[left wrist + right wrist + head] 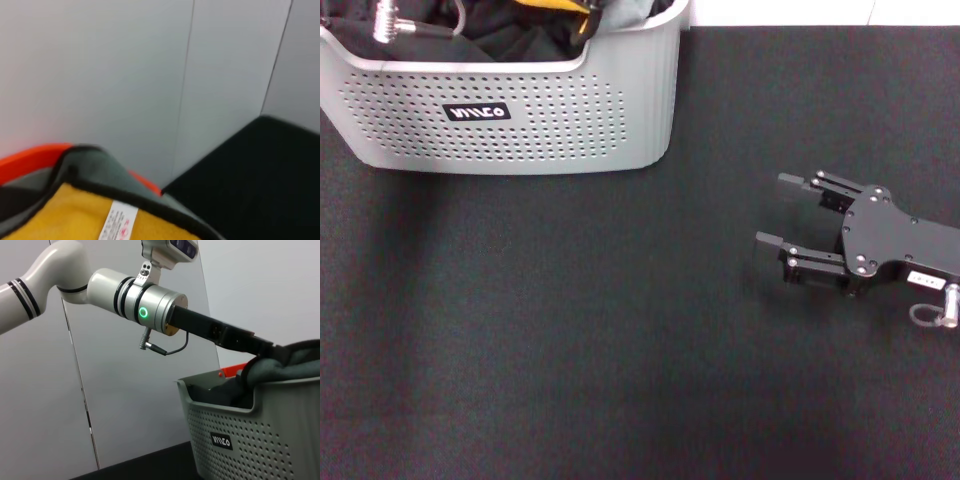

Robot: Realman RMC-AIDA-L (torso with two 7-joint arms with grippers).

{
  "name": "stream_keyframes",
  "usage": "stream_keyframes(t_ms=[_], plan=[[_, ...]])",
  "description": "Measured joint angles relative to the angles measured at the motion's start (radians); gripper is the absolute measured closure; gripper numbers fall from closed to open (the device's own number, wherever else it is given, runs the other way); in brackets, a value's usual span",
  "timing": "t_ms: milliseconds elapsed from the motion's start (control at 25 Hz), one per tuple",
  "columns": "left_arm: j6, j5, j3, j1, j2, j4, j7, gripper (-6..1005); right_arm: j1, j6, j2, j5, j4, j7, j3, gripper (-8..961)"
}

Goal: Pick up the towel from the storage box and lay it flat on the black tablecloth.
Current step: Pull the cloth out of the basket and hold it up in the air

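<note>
A grey box (520,110) sits on the black cloth (570,330). The left tool (260,347) reaches into it among a grey-green towel (295,362), dark cloths and a yellow one (75,215); its grip is closing on the grey-green towel. The right tool (790,215) hovers well right of the box, fingers wide.

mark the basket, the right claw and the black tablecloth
basket (520,120), head view, perforated front wall.
right claw (798,212), head view, midway between its open fingertips.
black tablecloth (570,330), head view, bare stretch below basket.

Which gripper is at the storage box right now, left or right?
The left gripper: it reaches into the storage box among the cloths. The right gripper hovers apart above the black tablecloth, fingers open and empty.
</note>
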Motion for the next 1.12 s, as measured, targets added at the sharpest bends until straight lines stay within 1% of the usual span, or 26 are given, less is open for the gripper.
stream_keyframes(t_ms=[120,160,320,400,440,480,520,560,600,680,760,840,920,1040,1120], plan=[[0.000,-0.071,-0.012,0.024,0.003,0.030,0.027,952,0.000,0.001,0.000,0.000,0.002,0.000,0.000,158],[0.001,-0.118,-0.022,0.043,0.004,0.057,0.046,968,0.000,0.001,0.000,0.000,0.002,0.000,0.000,158],[0.042,-0.359,-0.079,0.127,0.005,0.169,0.164,970,-0.001,0.002,-0.006,0.001,0.002,-0.001,0.003,158],[0.081,-0.481,-0.110,0.160,0.011,0.207,0.217,971,-0.001,0.005,-0.009,-0.001,0.002,-0.004,0.014,158],[0.111,-0.554,-0.132,0.178,0.018,0.224,0.246,971,-0.001,0.005,-0.010,-0.002,0.002,-0.008,0.020,158],[0.131,-0.590,-0.144,0.186,0.023,0.233,0.260,972,-0.001,0.006,-0.011,-0.003,0.002,-0.013,0.023,158],[0.131,-0.590,-0.144,0.186,0.023,0.233,0.260,972,-0.001,0.006,-0.011,-0.003,0.002,-0.013,0.023,159],[0.238,-0.739,-0.209,0.206,0.048,0.247,0.304,973,-0.001,0.008,-0.018,-0.001,-0.005,-0.024,0.024,159],[0.258,-0.759,-0.222,0.208,0.051,0.246,0.306,973,-0.001,0.009,-0.020,0.000,-0.009,-0.025,0.024,160],[0.358,-0.841,-0.300,0.207,0.067,0.240,0.305,974,-0.001,0.018,-0.027,0.001,-0.020,-0.026,0.026,161],[0.426,-0.874,-0.362,0.204,0.075,0.237,0.292,975,-0.001,0.033,-0.032,0.001,-0.037,-0.026,0.037,162],[0.481,-0.883,-0.400,0.205,0.079,0.237,0.274,975,-0.001,0.057,-0.034,0.001,-0.055,-0.029,0.057,163],[0.513,-0.874,-0.408,0.216,0.079,0.237,0.266,974,-0.001,0.091,-0.032,0.001,-0.068,-0.042,0.079,164],[0.572,-0.833,-0.406,0.237,0.073,0.230,0.272,974,0.003,0.165,-0.022,0.001,-0.087,-0.073,0.106,164],[0.604,-0.808,-0.402,0.242,0.071,0.217,0.283,973,0.004,0.180,-0.017,0.001,-0.105,-0.075,0.112,165]])
